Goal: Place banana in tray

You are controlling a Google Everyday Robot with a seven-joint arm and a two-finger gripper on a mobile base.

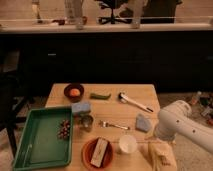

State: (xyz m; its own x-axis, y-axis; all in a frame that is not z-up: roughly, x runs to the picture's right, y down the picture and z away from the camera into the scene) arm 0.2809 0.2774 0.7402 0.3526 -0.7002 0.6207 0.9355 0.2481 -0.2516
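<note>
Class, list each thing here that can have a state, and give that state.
banana: lying on the table, outside the tray
tray: holds a small dark cluster
orange plate: holds a tan block
bowl: holds an orange thing
white cup: upright
pincer: open, close by the banana

Relative to the tray (35, 145): metal cup (86, 121) just right; plate (88, 159) bearing a block (100, 151) right-front; banana (135, 102) far right; robot arm (180, 122) farthest right, gripper out of view.
</note>
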